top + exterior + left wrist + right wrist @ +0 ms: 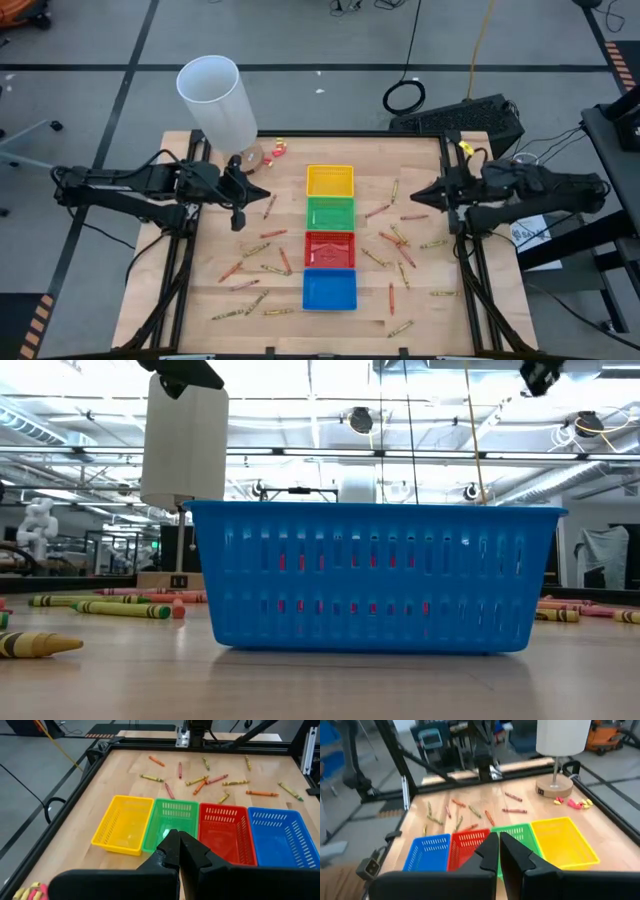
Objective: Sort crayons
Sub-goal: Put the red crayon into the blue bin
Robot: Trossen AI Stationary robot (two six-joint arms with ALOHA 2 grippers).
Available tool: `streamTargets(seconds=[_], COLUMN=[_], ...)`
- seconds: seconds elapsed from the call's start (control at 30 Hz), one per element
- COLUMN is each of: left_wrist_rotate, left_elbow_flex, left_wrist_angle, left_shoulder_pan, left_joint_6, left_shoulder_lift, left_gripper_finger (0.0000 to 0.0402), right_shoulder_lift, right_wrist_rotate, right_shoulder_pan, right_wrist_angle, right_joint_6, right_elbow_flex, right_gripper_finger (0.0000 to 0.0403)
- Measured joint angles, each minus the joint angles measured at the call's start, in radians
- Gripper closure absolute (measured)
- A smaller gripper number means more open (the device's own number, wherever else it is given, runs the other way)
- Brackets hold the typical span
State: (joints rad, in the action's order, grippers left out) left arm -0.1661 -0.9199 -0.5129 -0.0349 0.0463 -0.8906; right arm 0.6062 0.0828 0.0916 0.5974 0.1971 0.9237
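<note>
Nothing is sorted yet: the crayons (262, 249) lie scattered on the worktop (420, 310) either side of the yellow (329, 180), green (330, 213), red (329, 249) and blue (329, 289) trays. Both the left pincer (238, 190) and right pincer (425, 192) hover closed and empty. Best to open one above a lone crayon, then lower straight down.

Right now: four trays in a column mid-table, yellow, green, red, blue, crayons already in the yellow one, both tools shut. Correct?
One thing is off: the yellow tray is empty, as the left wrist view shows. The crayons lie loose on the table on both sides of the trays. The rest holds: yellow, green, red, blue in a column, left tool and right tool shut.
</note>
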Motion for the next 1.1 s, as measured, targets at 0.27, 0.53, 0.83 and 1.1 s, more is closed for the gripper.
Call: streamTargets(seconds=[0.27, 0.53, 0.83, 1.1], left_wrist_rotate=[0.0, -0.004, -0.07, -0.209], left_elbow_flex=[0.0, 0.0, 0.073, 0.173], left_wrist_angle=[-0.011, -0.14, -0.236, -0.252], left_shoulder_pan=[0.0, 0.0, 0.0, -0.001], left_joint_6=[0.001, 0.073, 0.204, 0.383], left_shoulder_lift=[0.0, -0.035, -0.09, -0.093], left_gripper_finger=[0.0402, 0.0402, 0.0402, 0.0402], right_shoulder_lift=[0.204, 0.305, 0.449, 0.586], right_wrist_rotate=[-0.001, 0.028, 0.048, 0.048], right_shoulder_pan=[0.0, 0.005, 0.052, 0.091], right_wrist_angle=[0.121, -0.114, -0.427, -0.604], right_joint_6=[-0.076, -0.069, -0.097, -0.112], right_elbow_flex=[0.141, -0.052, -0.227, -0.269], right_gripper_finger=[0.0399, 0.0399, 0.0399, 0.0399])
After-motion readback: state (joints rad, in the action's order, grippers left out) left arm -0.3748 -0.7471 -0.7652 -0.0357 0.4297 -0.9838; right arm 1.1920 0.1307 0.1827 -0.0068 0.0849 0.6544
